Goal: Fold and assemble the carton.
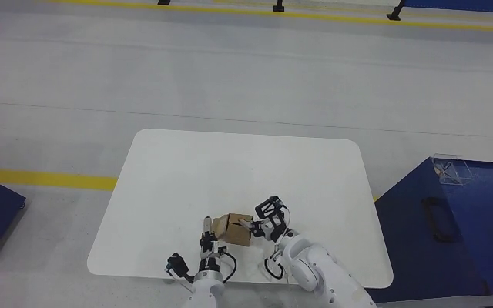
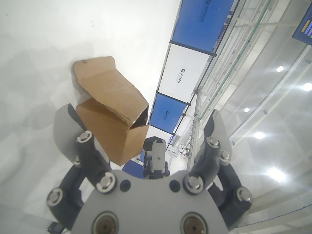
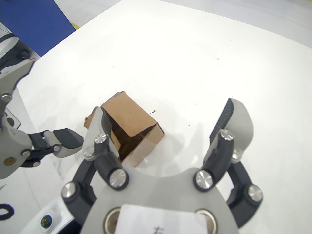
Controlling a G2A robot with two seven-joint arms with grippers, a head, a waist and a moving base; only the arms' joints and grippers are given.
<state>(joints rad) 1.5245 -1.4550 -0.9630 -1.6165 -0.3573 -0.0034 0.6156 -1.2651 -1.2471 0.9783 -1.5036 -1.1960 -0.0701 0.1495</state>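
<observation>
1. Carton (image 1: 235, 228) lies on its side near the table's (image 1: 231, 162) 6 o'clock edge, one end open, flaps loose
2. Left gripper (image 2: 140, 112), jaws apart, sits at its 9 o'clock; right gripper (image 3: 163, 109), jaws apart, at 3 o'clock, one finger (image 3: 93, 130) by the open mouth
3. Likely best: brace one side wall, then press flaps along their creases, gently, so the thin board does not buckle

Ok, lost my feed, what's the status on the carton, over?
Left gripper open, right gripper open. Carton on its side on table between them, one end open. No obstruction seen.
</observation>
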